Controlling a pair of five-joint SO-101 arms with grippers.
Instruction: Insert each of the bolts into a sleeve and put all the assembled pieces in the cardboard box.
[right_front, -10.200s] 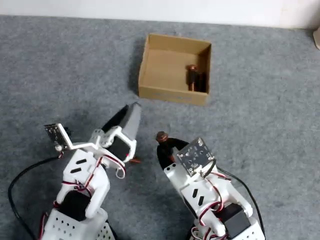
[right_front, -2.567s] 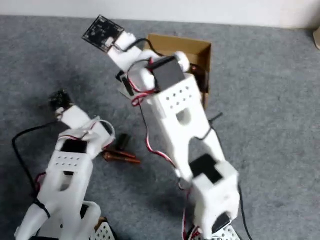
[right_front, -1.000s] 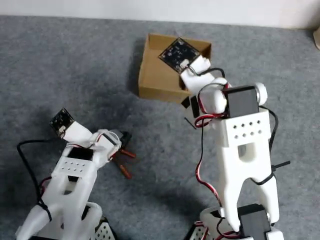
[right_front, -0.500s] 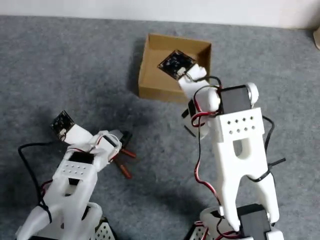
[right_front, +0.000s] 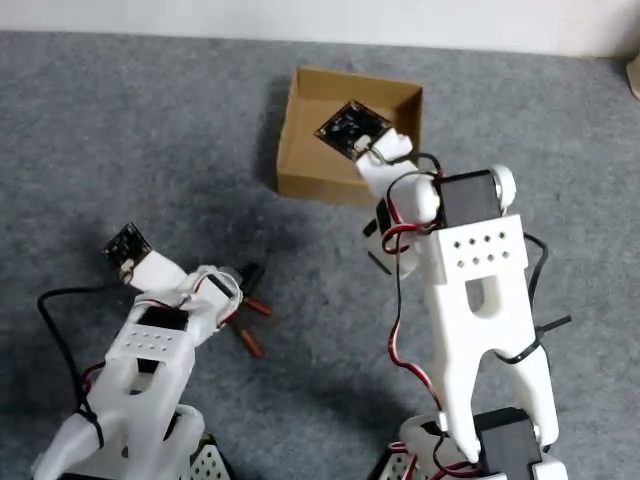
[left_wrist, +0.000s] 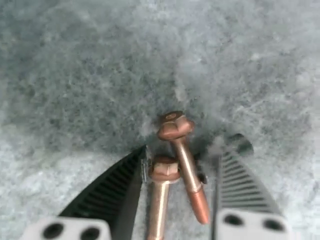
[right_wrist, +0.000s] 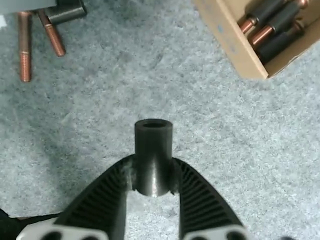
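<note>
Left gripper (left_wrist: 187, 149) is spread astride two bolts (left_wrist: 175, 127) lying crossed on the grey carpet (left_wrist: 75, 75); I judge it should shift to bracket one shank alone before closing, else both get pinched. Right gripper (right_wrist: 152, 169) is pinching the black sleeve (right_wrist: 153, 145), bore facing outward, near the cardboard box (right_wrist: 227, 40); the box holds at least two assembled pieces (right_wrist: 270, 20) side by side.

We look down on a grey, felt-like carpet (right_front: 120, 130) that covers the table, under even light with soft shadows. A strip of white wall (right_front: 300, 18) runs along its far edge.
</note>
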